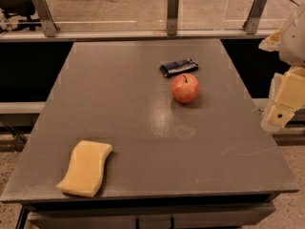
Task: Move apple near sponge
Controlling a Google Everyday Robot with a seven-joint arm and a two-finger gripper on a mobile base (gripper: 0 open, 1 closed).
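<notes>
The red-orange apple [185, 88] stands upright on the grey table [119, 109], right of centre, stem up. The pale yellow sponge [86, 168] lies flat near the table's front left corner, far from the apple. My gripper [282, 109] hangs at the right edge of the view, beyond the table's right edge and level with the apple, touching nothing. It is well to the right of the apple and holds nothing that I can see.
A flat dark shiny wrapped bar [178, 67] lies just behind the apple, almost touching it. A glass barrier with metal posts [172, 13] runs along the table's far edge. The floor drops off past the table's right and front edges.
</notes>
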